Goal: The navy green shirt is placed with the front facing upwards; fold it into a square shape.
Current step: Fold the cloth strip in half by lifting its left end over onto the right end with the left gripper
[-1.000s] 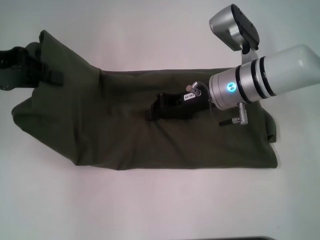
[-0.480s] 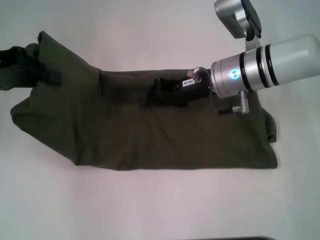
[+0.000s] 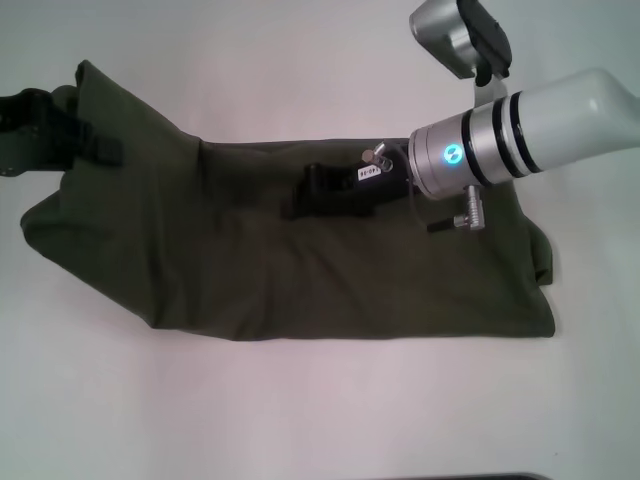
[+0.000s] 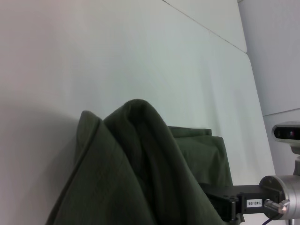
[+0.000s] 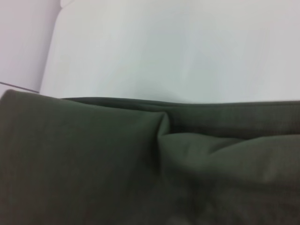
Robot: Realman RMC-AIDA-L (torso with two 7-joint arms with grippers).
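**Two Grippers on a Folded Green Shirt**

The dark olive-green cotton shirt (image 3: 300, 260) lies on the white table (image 3: 320, 410). It is folded into a long wide band. No lettering shows on the side that faces up.

The left black gripper (image 3: 85, 145) is at the shirt's far left corner. It pinches the cloth there. That corner is lifted up off the table, and the cloth hangs down from it in soft folds. In the left wrist view the shirt (image 4: 136, 173) rises to a rounded peak.

The right black gripper (image 3: 300, 200) is over the middle of the shirt, near its far edge. It is on the end of the silver and white arm (image 3: 520, 125). Its tip is low, close to the cloth. I cannot tell if its fingers are wide or narrow. The right wrist view shows a crease in the shirt (image 5: 93, 164).
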